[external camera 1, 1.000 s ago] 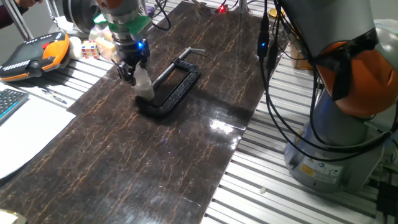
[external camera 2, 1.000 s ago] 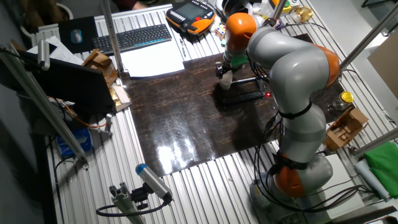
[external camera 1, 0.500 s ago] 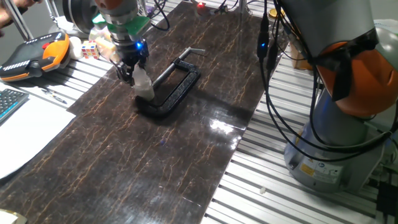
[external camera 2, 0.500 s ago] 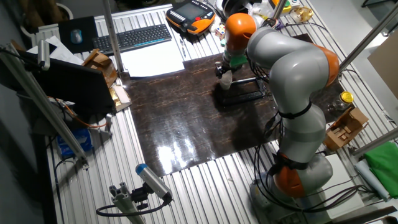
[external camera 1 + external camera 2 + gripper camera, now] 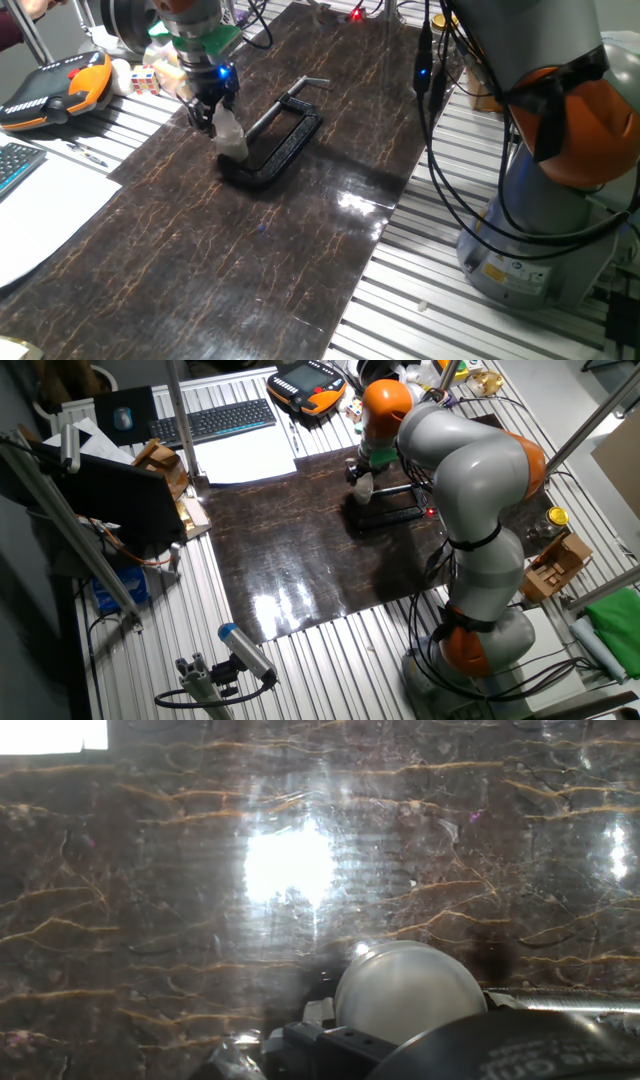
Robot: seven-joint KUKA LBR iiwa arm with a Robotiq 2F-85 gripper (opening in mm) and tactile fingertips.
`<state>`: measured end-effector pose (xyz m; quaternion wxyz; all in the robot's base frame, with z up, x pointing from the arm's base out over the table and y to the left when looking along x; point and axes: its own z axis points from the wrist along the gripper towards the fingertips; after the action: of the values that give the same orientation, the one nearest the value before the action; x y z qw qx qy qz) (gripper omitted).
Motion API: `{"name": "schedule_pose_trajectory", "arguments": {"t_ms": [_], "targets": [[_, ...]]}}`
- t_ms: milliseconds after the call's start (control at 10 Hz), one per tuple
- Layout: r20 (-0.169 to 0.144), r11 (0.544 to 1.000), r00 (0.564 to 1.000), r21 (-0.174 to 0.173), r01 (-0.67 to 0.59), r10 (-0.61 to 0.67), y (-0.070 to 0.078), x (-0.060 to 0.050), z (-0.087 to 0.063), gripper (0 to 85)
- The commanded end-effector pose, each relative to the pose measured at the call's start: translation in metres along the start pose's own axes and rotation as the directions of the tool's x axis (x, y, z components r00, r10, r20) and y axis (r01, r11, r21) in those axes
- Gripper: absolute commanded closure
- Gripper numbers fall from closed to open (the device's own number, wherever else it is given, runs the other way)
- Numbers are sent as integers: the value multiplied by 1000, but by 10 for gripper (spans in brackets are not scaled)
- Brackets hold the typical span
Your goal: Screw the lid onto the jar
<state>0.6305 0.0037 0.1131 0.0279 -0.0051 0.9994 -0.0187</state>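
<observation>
Jar, one fixed view: you see the jar [image 5: 233, 137] as a small whitish cylinder standing in the mouth of the black C-clamp [image 5: 274, 146], at the clamp's near-left end, on the dark marbled mat [image 5: 250, 250].
Gripper, one fixed view: your gripper [image 5: 211, 112] hangs right over the jar, its dark fingers [image 5: 201, 115] down at the jar's top, a blue light glowing above them.
Lid, one fixed view: you cannot separate a cap from the jar body here; the top of the white shape is tucked in at the fingers.
Surroundings, one fixed view: an orange-and-black pendant [image 5: 55, 88] lies on the slatted table [image 5: 420, 260] left of the mat, and white paper [image 5: 40, 210] lies nearer.

Jar, the other fixed view: the same pale jar [image 5: 363, 486] sits at the left end of the clamp [image 5: 390, 510], close under the orange wrist.
Gripper, the other fixed view: the gripper [image 5: 357, 472] is at the jar's top; it is too small here for you to read the finger gap.
Surroundings, the other fixed view: a keyboard [image 5: 212, 422] lies beyond the mat's far-left corner, well apart from the jar.

Lid, hand view: the lid [image 5: 410, 990] shows to you as a round greyish-white disc low in the frame, right of centre.
Gripper, hand view: dark gripper parts [image 5: 330, 1045] crowd the lower edge against the disc.
Jaw state: you cannot tell whether the fingers are clamped on the lid or merely beside it.
Mat, hand view: strong glare covers the mat [image 5: 290, 860] above the lid.
</observation>
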Motion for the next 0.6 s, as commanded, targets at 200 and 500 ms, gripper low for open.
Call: {"name": "schedule_pose_trajectory", "arguments": {"t_ms": [200, 500], "targets": [[1, 1000, 1000, 3, 2, -2, -2, 2, 2, 150], [9, 1000, 1000, 3, 5, -5, -4, 5, 7, 150]]}}
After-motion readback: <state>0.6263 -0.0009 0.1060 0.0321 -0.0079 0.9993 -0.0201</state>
